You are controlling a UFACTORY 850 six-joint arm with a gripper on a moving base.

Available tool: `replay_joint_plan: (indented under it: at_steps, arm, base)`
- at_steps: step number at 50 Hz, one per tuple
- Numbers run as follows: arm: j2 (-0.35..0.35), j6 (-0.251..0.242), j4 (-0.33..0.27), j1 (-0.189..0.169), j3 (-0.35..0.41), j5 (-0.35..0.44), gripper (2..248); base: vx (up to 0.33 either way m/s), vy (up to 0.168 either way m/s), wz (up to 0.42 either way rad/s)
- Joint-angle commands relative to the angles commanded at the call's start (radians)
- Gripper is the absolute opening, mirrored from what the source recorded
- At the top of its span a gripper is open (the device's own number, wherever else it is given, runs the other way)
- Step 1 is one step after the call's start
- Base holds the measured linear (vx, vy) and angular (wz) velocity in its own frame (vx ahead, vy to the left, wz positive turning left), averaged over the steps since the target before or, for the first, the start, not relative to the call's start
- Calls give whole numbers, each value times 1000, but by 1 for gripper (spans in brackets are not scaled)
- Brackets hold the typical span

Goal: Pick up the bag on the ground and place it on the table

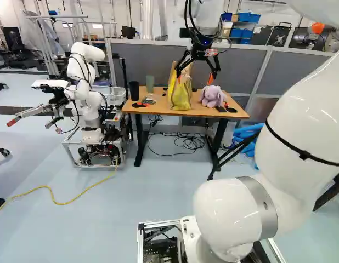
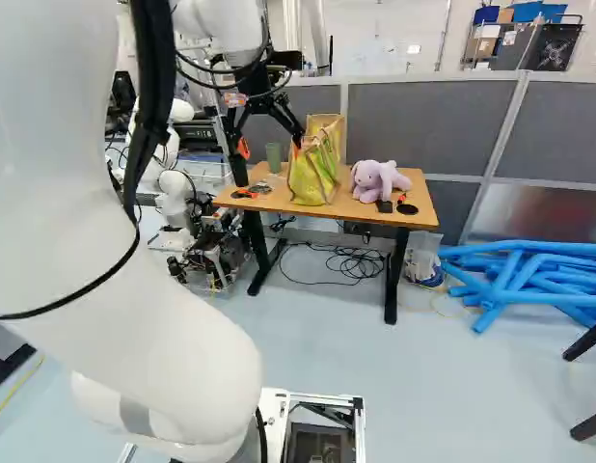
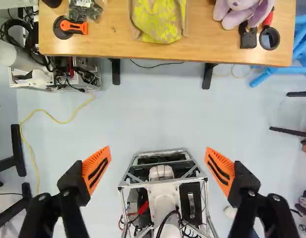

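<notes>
My gripper (image 1: 195, 78) is raised, overlapping the bag (image 1: 182, 97) in the left base view. In the wrist view the gripper (image 3: 158, 152) is open with nothing between its orange-padded fingers. The yellow-green bag with tan sides stands upright on the wooden table (image 2: 375, 216), near its middle. Seen from the wrist, the bag (image 3: 159, 21) lies well ahead of both fingertips and apart from them, and the table's edge (image 3: 133, 53) runs between. No bag shows on the ground in these views.
A purple plush toy (image 2: 378, 180), a green cup (image 1: 150, 83), a dark cup (image 1: 134, 89) and an orange-handled tool (image 3: 74, 27) share the tabletop. Another robot (image 1: 84, 93) stands left of the table. Blue tubes (image 2: 529, 275) lie to its right; cables (image 2: 351, 265) lie beneath.
</notes>
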Motion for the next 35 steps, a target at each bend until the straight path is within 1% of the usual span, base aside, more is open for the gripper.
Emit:
replay_joint_plan:
  at_steps: [21, 35]
  arm:
    - [0, 0, 0, 0, 1, 2, 247]
    - [3, -1, 0, 0, 13, 22, 247]
  base:
    - [0, 0, 0]
    - [0, 0, 0]
